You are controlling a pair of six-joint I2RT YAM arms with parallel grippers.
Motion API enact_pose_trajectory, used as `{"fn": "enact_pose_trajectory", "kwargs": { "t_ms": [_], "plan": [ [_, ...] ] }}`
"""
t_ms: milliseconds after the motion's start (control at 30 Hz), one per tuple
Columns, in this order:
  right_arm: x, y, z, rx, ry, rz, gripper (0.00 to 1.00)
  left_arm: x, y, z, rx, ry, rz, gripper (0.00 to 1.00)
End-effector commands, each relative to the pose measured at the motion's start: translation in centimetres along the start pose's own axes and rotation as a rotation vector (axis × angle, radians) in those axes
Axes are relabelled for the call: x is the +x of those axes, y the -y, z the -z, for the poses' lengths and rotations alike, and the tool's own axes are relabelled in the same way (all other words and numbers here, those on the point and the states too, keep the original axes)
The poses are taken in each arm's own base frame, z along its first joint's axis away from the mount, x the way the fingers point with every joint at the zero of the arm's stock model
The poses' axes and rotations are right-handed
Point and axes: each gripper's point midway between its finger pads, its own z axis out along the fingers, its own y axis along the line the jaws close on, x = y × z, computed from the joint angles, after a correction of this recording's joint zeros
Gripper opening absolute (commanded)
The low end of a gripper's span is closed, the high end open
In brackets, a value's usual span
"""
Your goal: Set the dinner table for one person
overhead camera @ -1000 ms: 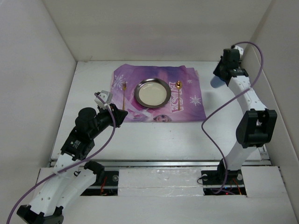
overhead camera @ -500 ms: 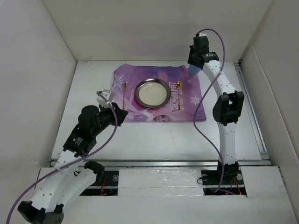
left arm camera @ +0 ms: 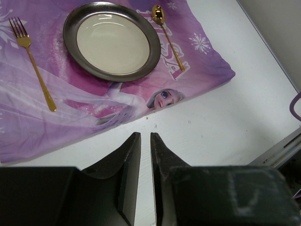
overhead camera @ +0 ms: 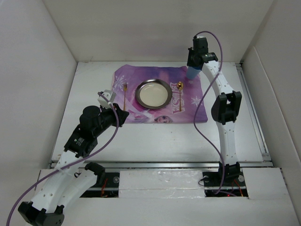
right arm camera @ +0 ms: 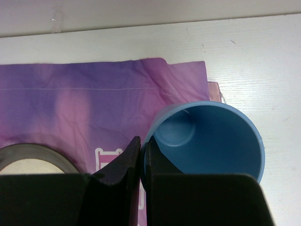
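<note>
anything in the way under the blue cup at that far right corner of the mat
Nothing visible. The blue cup, pinched at its rim by the right gripper, hangs over the placemat at its far right corner. The spoon and plate lie off to the left. Directly beneath the cup is hidden.

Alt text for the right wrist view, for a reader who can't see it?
The right gripper pinches the rim of an empty blue cup at a corner of the purple placemat. The white dinner table lies beyond, and the edge of a metal-rimmed plate shows at lower left.
</note>
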Motion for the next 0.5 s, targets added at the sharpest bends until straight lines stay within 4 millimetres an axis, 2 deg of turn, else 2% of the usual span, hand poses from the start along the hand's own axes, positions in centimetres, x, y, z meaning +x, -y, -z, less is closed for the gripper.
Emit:
{"fn": "enact_pose_trajectory", "kwargs": {
  "t_ms": [0, 133, 333, 367, 467],
  "plan": [
    [-1.2, -1.4, -0.2, -0.037, 0.042, 0.021, 0.00, -2.3, 0.4, 0.4, 0.005, 0.066, -0.022, 0.12],
    [-0.3, -2.0, -0.6, -0.017, 0.031, 0.052, 0.00, -2.0, 0.3, 0.2, 0.001, 0.058, -0.020, 0.12],
    [0.1, -1.2, -1.7, 0.003, 0.026, 0.062, 0.00, -1.9, 0.2, 0.1, 0.001, 0.052, -0.019, 0.12],
    [0.7, -1.0, -2.1, 0.010, 0.007, 0.069, 0.00, -2.0, 0.3, 0.1, 0.001, 0.053, -0.020, 0.12],
    [1.1, -0.6, -2.4, 0.030, 0.003, 0.082, 0.00, -2.1, 0.3, 0.2, 0.000, 0.060, -0.020, 0.12]
  ]
}}
